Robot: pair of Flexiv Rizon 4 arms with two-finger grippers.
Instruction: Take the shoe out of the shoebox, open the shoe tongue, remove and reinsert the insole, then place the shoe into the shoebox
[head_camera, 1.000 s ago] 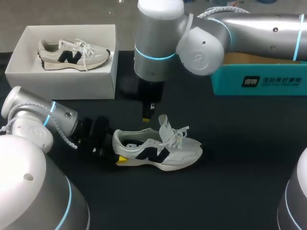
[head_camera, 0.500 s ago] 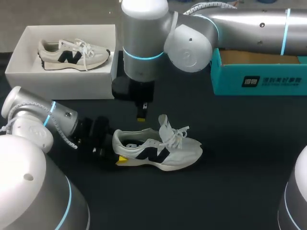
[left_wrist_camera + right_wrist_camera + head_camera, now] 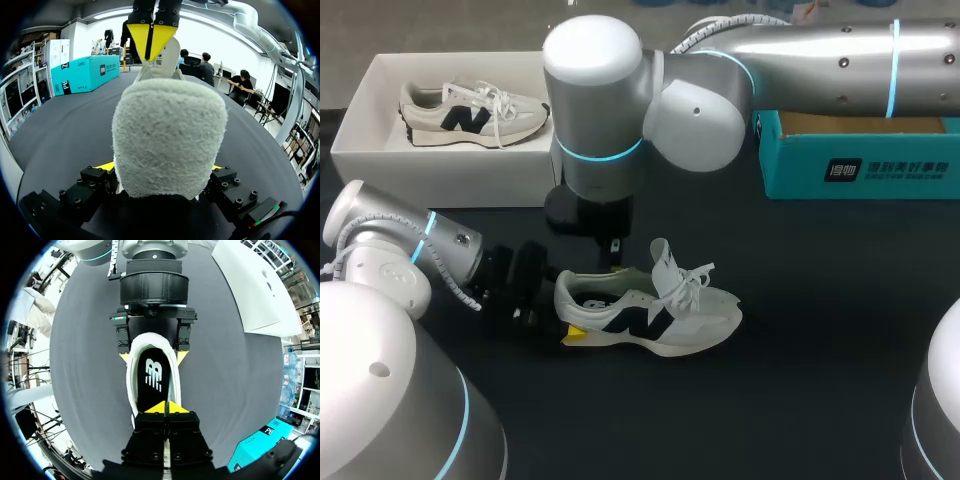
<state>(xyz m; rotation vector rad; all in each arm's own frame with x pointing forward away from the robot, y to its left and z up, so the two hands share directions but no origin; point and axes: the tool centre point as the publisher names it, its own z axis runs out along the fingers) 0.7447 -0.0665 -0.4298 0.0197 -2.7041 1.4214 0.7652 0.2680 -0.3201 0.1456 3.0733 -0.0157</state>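
Now, from above, the left gripper (image 3: 558,308) is pinching the heel of the shoe (image 3: 660,312), and the right gripper (image 3: 613,255) is hanging just over its opening. From the left wrist, the fuzzy heel is sitting between the fingers. From the right wrist, the right gripper's tips are pressing together above the insole (image 3: 154,375).

Counts: 2 shoes (loose shoe (image 3: 650,315), boxed shoe (image 3: 470,112)), 2 boxes (white shoebox (image 3: 450,175), teal box (image 3: 860,170)), 2 claws (left claw (image 3: 563,312), right claw (image 3: 166,407)), 1 desk (image 3: 820,350).
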